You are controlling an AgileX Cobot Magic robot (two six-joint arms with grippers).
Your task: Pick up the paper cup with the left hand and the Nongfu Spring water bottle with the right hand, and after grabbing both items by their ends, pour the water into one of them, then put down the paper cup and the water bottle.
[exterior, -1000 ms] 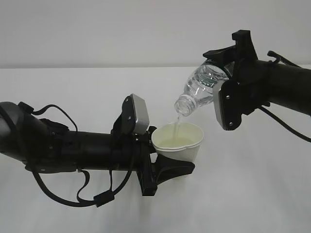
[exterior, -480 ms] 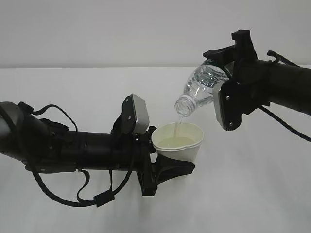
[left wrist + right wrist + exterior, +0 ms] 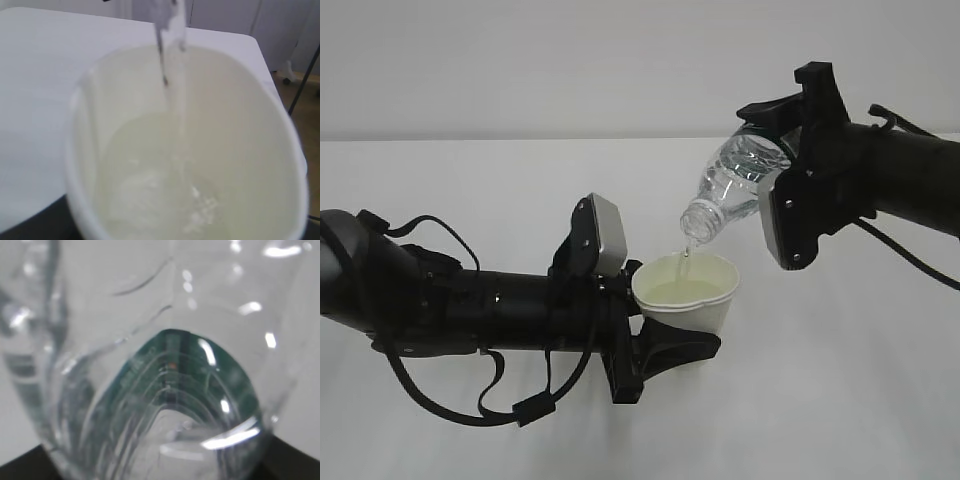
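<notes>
The white paper cup (image 3: 692, 305) is held upright above the table, with my left gripper (image 3: 688, 335) shut on its lower part. Yellowish water (image 3: 682, 292) lies inside it. The clear Nongfu Spring water bottle (image 3: 732, 185) is tilted mouth-down over the cup, and my right gripper (image 3: 762, 165) is shut on its base end. A thin stream (image 3: 687, 252) falls from the open neck into the cup. In the left wrist view the cup's rim (image 3: 75, 165) fills the frame, with the stream (image 3: 175, 100) striking the water (image 3: 150, 185). The right wrist view shows the bottle's green label (image 3: 175, 375) through clear plastic.
The white table (image 3: 840, 400) runs under both arms to a pale wall behind. Black cables (image 3: 450, 405) loop below the left arm. In the left wrist view the table's far right corner (image 3: 250, 40) shows, with floor beyond.
Both arms stay where they were. The stream from the bottle into the cup looks thinner than a second ago.
</notes>
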